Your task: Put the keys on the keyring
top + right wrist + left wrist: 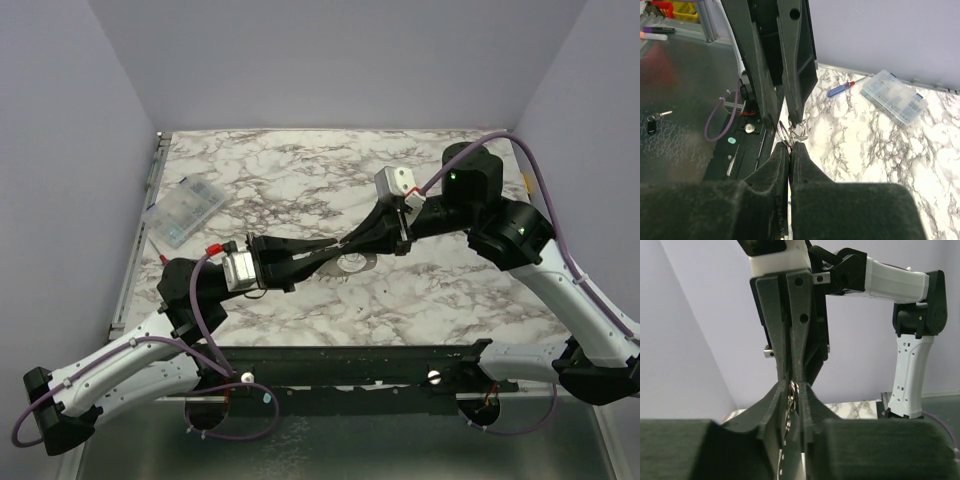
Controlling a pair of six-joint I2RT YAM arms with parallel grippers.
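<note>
My two grippers meet tip to tip over the middle of the marble table. The keyring [353, 263] is a thin silvery wire hoop hanging at their tips, well above the table. In the left wrist view my left gripper [795, 388] is slightly open around shiny wire loops of the keyring [791, 396], with the right gripper's fingers [790, 335] coming down from above. In the right wrist view my right gripper [790, 145] is shut on the keyring's thin loops [801, 131], just under the left gripper's fingers [796, 75]. No tiny dark key shows at the ring.
A clear plastic box [186, 210] lies at the table's left edge, also in the right wrist view [895, 96]. A blue screwdriver [841, 89] lies beside it. A small dark piece [651, 125] lies on the metal surface off the table's near edge.
</note>
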